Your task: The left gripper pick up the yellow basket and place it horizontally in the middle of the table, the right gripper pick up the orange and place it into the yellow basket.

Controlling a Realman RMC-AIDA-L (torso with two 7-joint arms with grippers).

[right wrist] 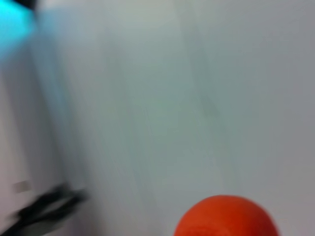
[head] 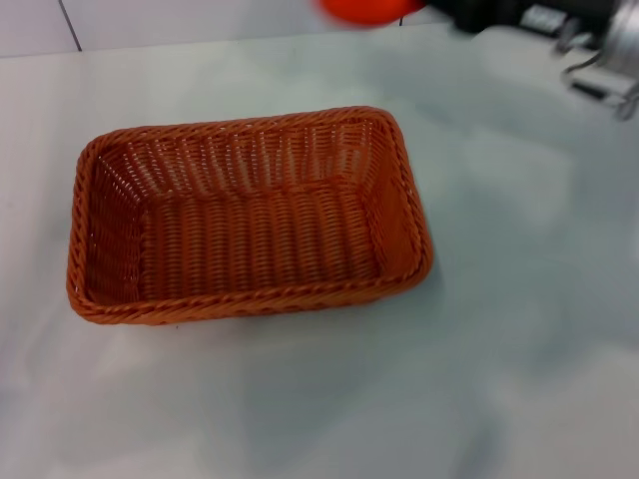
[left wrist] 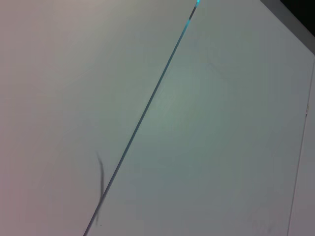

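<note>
- Head view: white table [head: 519, 329] across the whole picture, bare all round the one thing resting on it.
- Next in size, the yellow basket [head: 245, 215], more orange-brown than yellow, lying near the middle of the table with its long axis running left to right, open side up and nothing inside; first half of the task judged done.
- Right arm [head: 599, 45] entering at the far right corner, grey and dark, blurred; the right gripper [head: 439, 12] at its tip beside the fruit, fingers too blurred to read, so cannot tell how they stand, though probably pinching the fruit.
- Smallest, the orange [head: 367, 10], cut off by the upper edge of the head view, beyond the basket's far right corner and apparently off the tabletop; also seen close in the right wrist view [right wrist: 226, 219] above bare white surface.
- Deciding relation: basket nearer the robot and to its left of the orange, so a carry back and leftward over the far rim judged necessary before letting go.
- Left gripper nowhere in view; left wrist view only plain white surface with a thin dark seam [left wrist: 147, 108].
</note>
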